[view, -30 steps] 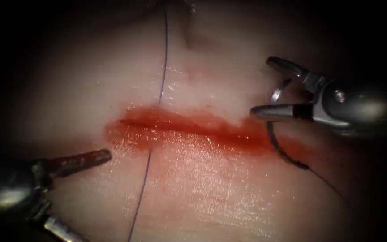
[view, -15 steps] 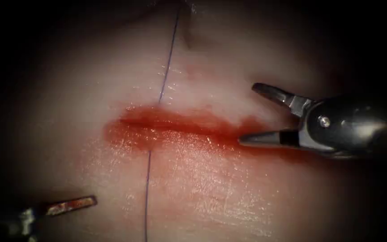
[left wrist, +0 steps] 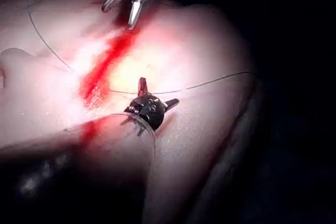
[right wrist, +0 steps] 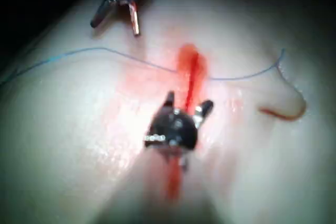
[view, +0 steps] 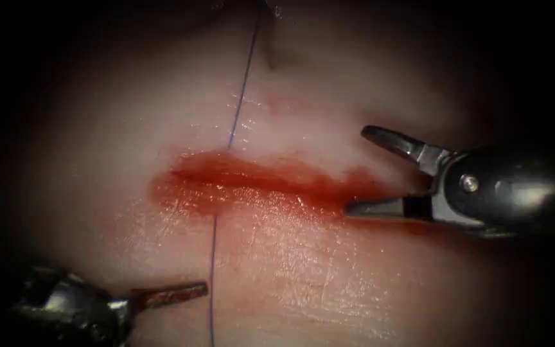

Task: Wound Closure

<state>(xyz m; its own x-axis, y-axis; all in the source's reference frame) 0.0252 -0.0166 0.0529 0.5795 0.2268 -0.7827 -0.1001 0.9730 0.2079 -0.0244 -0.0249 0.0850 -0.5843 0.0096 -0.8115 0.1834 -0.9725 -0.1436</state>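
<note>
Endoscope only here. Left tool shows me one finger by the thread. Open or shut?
Observer: Open. In the left wrist view the left tool has both fingers spread, holding nothing.
Operator: Right tool holding anything?
Observer: No. In the right wrist view the right tool has its fingers open astride the cut, with nothing between them.
Operator: Thread below my frame?
Observer: In the left wrist view the thread runs on across the tissue to its edge.
</note>
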